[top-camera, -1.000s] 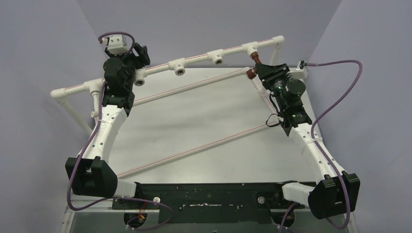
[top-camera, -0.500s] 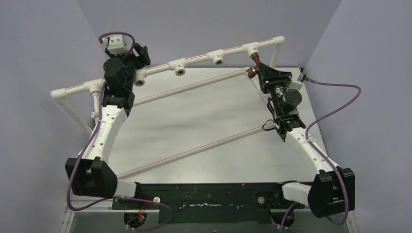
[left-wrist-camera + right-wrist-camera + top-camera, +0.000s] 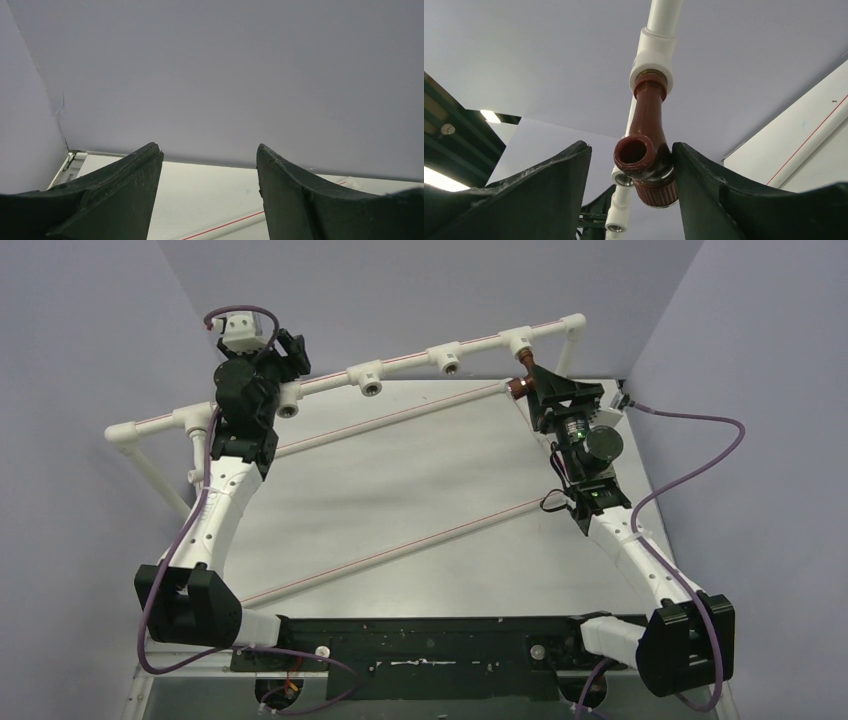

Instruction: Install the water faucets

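Right hand [image 3: 631,146] has rolled round the brown faucet [image 3: 649,115], fingers now wide and loose, leaving it seated in the tee socket [image 3: 654,52]

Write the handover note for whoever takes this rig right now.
Left gripper: jaws open and empty, up by the left part of the pipe frame.
Right gripper: jaws open around the brown faucet, with one finger against it and a gap at the other.
Done: the brown faucet's end sits in the rightmost tee socket. How tight it is cannot be told.
Left: the other three sockets stand empty. No other faucet is in view, so locate one first.
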